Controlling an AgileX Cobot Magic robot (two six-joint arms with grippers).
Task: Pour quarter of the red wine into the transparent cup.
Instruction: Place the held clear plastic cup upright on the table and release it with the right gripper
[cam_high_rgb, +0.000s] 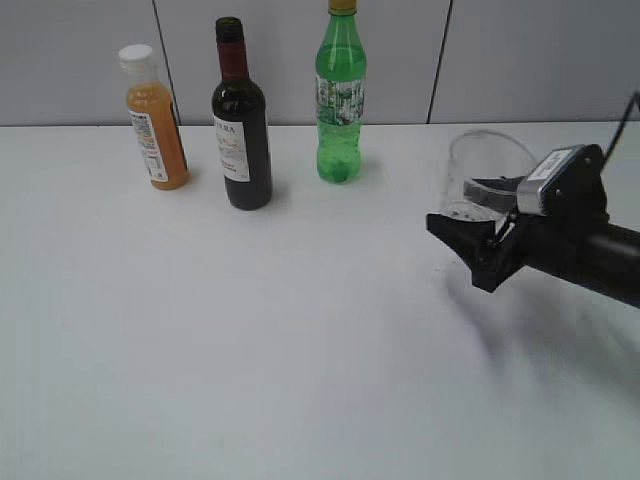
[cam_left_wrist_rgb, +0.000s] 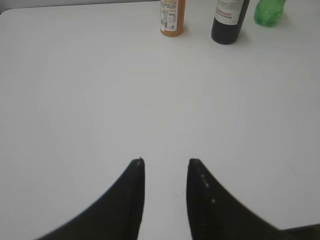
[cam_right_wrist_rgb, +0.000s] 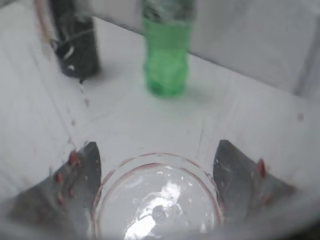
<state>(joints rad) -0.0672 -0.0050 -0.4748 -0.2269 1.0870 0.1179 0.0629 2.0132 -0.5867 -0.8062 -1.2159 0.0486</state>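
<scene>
Red wine (cam_high_rgb: 241, 140) stands capped at upper left of the exterior frame, between the orange juice bottle (cam_high_rgb: 154, 118) and green soda bottle (cam_high_rgb: 340, 95). At centre right the right gripper (cam_high_rgb: 478, 236) has its jaws clamped on the transparent cup (cam_high_rgb: 484, 172), which looks empty. The left gripper (cam_left_wrist_rgb: 166, 164) hangs partly parted, holding nothing. To do this well, I'd keep the cup level and bring it near the wine bottle, clear of the soda
</scene>
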